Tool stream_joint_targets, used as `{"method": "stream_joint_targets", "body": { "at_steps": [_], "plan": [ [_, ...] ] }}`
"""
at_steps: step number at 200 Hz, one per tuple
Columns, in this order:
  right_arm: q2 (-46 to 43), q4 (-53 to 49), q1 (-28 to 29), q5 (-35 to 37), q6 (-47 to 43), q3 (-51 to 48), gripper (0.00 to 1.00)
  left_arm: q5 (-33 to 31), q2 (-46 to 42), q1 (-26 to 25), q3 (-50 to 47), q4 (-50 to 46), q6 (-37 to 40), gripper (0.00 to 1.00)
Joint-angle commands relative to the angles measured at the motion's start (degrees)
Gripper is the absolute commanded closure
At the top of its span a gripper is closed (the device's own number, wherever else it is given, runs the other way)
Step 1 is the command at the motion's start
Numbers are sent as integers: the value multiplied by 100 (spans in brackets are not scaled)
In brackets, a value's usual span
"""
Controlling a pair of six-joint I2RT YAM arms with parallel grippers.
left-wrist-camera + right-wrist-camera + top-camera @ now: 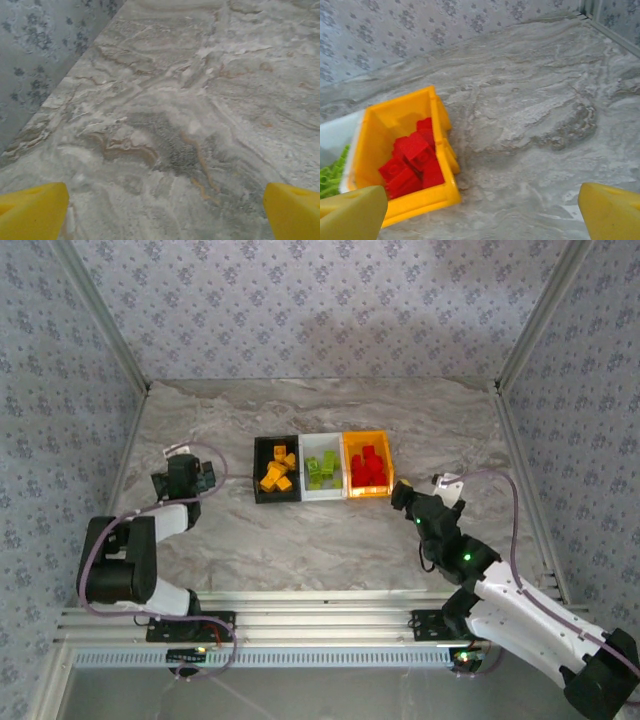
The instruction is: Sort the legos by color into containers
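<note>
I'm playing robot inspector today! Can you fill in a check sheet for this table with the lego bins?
Surface: marbled grey table.
Job's things: orange-yellow legos in the black bin, green legos in the white bin, red legos in the orange-yellow bin; bins side by side in a row.
Clutter: nothing seen.
Grippers: left gripper open, holding nothing, over bare table; right gripper open, holding nothing, near the orange-yellow bin.
Cables: left cable and right cable each loop along an arm.
Surroundings: flower-patterned walls, metal frame posts.
</note>
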Motion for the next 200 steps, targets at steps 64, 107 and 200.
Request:
{"method": "stream_joint_targets", "body": {
  "at_steps": [64, 107, 200],
  "plan": [
    [-242, 2079, -1570, -4, -2679, -966, 0, 806, 326, 119, -621, 1889, 240, 0],
    [942, 4163, -3779, -1816, -2636, -1592, 0, 821, 306, 118, -593, 1798, 237, 0],
    [4750, 6234, -3761, -2700, -3505, -571, 0, 852, 309, 119, -584, 1797, 246, 0]
  ]
}}
